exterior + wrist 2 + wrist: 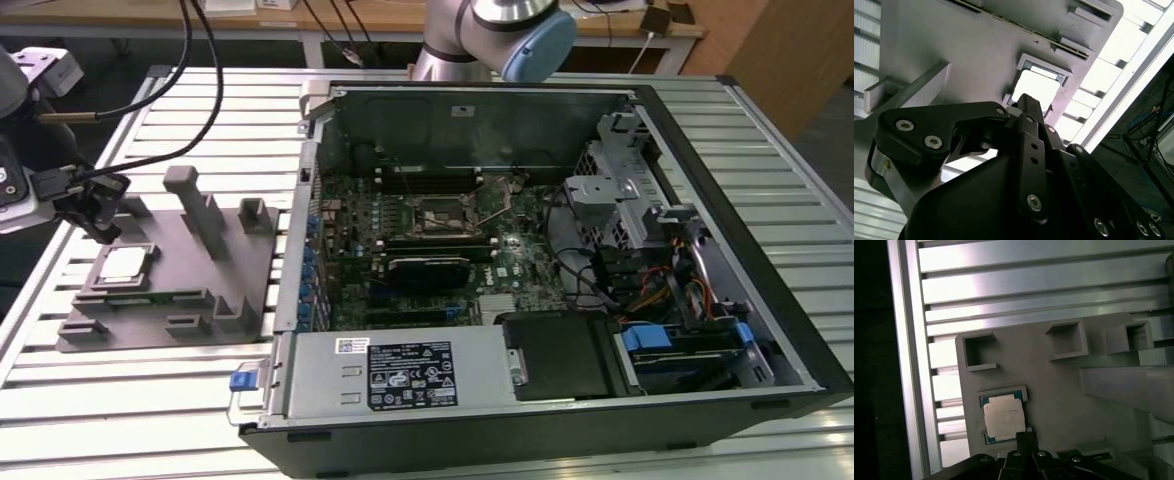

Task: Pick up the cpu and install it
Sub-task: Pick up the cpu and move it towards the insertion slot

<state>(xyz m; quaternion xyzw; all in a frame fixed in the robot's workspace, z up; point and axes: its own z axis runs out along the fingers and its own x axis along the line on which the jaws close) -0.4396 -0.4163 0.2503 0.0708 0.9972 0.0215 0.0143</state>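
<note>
Black, matte metal makes up the gripper, a linkage of flat bars held by bright screw heads in the second wrist view. Its two fingers are pressed together into one narrow tip and grasp nothing. In the exterior view the tip points down just above the far edge of the cpu, not visibly touching it.

The cpu is a small flat square with a dull silver lid and a pale rim. In the first wrist view it lies flat in a shallow square recess with a green border showing around the lid.

The recess belongs to a grey plastic fixture, smooth and matte, with square open pockets and upright posts. The fixture rests on a table of ribbed aluminium slats.

On the exterior view's right, well apart from the cpu, an open computer case lies on its side. It exposes a green motherboard with a black cpu socket. The grey power supply carries white and black labels whose print is too small to read, and a blue latch sits at its corner.
</note>
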